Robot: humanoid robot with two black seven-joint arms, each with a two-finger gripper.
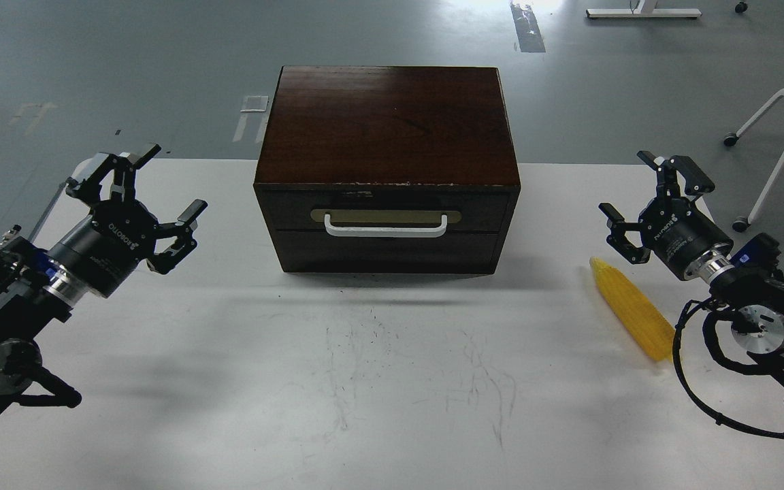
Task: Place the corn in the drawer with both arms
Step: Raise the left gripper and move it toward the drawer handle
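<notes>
Both my grippers read ROBOTIQ; left gripper [150, 190] and right gripper [649, 197] spread wide, holding nothing. Corn [631, 307] lies lower right on the table [392, 381]; drawer [386, 219] shut, center frame.

Yellow corn [631, 311], dark brown box [387, 122], white handle [385, 228]

The white counter [378, 381] bore faint dark scuff marks [365, 354] near its middle. Beyond it lay a grey floor [126, 68] with tape patches [254, 103], and a white wheeled chair frame [773, 136] stood at the right.
</notes>
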